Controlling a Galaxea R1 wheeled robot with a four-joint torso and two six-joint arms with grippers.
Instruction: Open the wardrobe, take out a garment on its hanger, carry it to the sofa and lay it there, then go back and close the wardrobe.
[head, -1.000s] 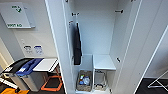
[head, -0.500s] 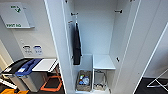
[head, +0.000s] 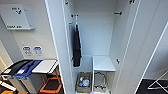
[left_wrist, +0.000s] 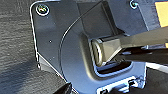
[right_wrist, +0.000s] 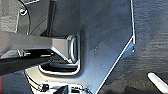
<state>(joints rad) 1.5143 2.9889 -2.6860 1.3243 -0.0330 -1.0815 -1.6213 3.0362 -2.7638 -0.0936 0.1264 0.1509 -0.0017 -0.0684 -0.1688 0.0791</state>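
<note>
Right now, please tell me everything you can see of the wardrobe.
The wardrobe is tall, narrow and white, with smooth panels. Both doors stand open, showing the inside. A long black garment hangs at its left inner side. A black hook sits on the right wall. Low on the right is a white shelf; a basket of small items stands on the bottom.

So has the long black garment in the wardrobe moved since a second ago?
No. The long black garment hangs at the same spot against the wardrobe's left inner wall, above the basket.
</note>
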